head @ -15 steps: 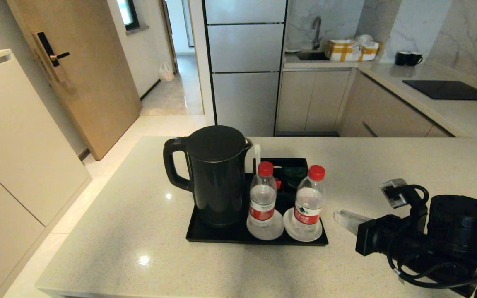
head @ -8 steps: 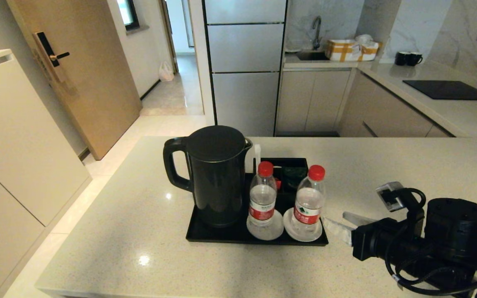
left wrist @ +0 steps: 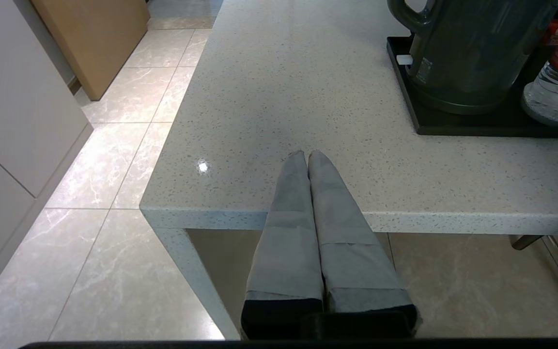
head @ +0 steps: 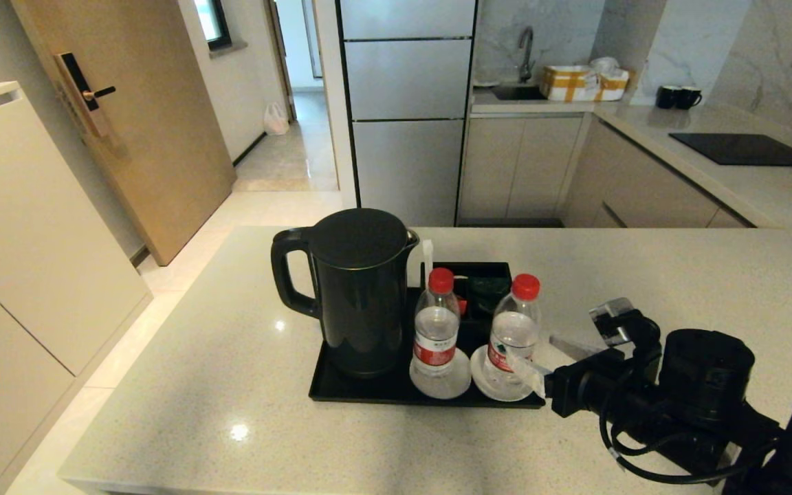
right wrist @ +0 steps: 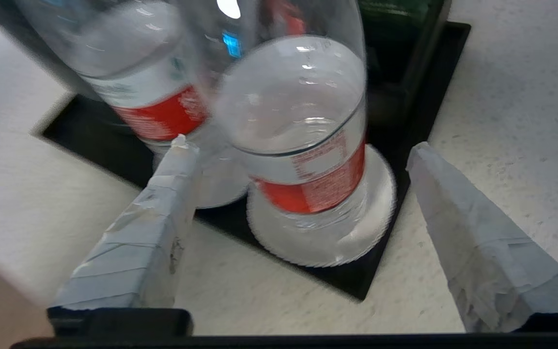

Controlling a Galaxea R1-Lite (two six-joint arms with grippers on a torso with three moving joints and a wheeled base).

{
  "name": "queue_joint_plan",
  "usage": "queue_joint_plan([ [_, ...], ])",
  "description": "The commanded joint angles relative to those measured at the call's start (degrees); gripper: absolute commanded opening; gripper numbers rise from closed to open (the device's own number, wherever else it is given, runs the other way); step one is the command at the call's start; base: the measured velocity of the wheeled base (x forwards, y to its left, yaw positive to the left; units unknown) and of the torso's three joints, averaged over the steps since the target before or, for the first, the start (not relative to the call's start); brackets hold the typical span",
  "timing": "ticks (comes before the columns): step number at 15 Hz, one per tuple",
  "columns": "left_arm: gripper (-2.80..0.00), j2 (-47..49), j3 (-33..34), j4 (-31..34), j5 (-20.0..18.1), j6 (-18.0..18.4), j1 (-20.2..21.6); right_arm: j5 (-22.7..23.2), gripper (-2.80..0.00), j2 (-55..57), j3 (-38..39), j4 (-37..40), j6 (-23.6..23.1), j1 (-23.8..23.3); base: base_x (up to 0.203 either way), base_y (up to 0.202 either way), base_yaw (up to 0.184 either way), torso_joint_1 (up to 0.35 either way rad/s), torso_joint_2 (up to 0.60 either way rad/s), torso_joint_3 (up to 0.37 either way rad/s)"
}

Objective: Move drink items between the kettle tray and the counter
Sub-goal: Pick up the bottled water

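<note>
Two clear water bottles with red caps stand on white coasters at the near end of the black kettle tray (head: 368, 393): a left bottle (head: 436, 323) and a right bottle (head: 513, 328). My right gripper (head: 537, 352) is open, low over the counter (head: 678, 275), at the tray's near right corner. In the right wrist view the right bottle (right wrist: 303, 121) stands just ahead of the right gripper (right wrist: 298, 145), centred between its spread fingers and untouched; the left bottle (right wrist: 148, 97) is beside it. A dark green sachet (head: 489, 287) lies in the tray's far compartments.
The tall black kettle (head: 361, 295) fills the tray's left half. My left gripper (left wrist: 307, 154) is parked, shut, at the counter's near left edge (left wrist: 259, 213), with floor below. Each bottle sits on a round white coaster (right wrist: 327, 237). A farther counter holds a black hob (head: 746, 149).
My right arm has moved slightly left over the counter, opening the gripper and bringing it from just right of the tray up to the right bottle. Bottles, kettle and tray have not moved.
</note>
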Motion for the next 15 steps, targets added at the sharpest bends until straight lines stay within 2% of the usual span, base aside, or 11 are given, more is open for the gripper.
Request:
queue_joint_plan([
  [1, -2.80, 0.07, 0.09, -0.01, 0.00, -0.02, 0.09, 0.01, 0.00, 2.80, -1.89, -0.59, -0.17, 0.05, 0.000, 0.000, 0.000, 0.000, 0.00, 0.000],
  [12, -2.80, 0.07, 0.09, -0.01, 0.00, 0.06, 0.01, -0.47, 0.00, 9.64, -11.41, -0.52, -1.41, 0.05, 0.000, 0.000, 0.000, 0.000, 0.00, 0.000],
  [13, -2.80, 0.07, 0.09, -0.01, 0.00, -0.02, 0.00, -0.87, -1.17, 9.81, -11.35, -0.47, -1.41, 0.05, 0.000, 0.000, 0.000, 0.000, 0.00, 0.000],
  [14, -2.80, 0.07, 0.09, -0.01, 0.00, -0.02, 0.00, -1.24, -2.80, 9.83, -11.16, -0.46, -1.54, 0.12, 0.000, 0.000, 0.000, 0.000, 0.00, 0.000],
  [15, -2.80, 0.07, 0.09, -0.01, 0.00, 0.06, 0.00, -1.43, -2.80, 9.58, -11.22, -0.37, -1.58, 0.05, 0.000, 0.000, 0.000, 0.000, 0.00, 0.000],
])
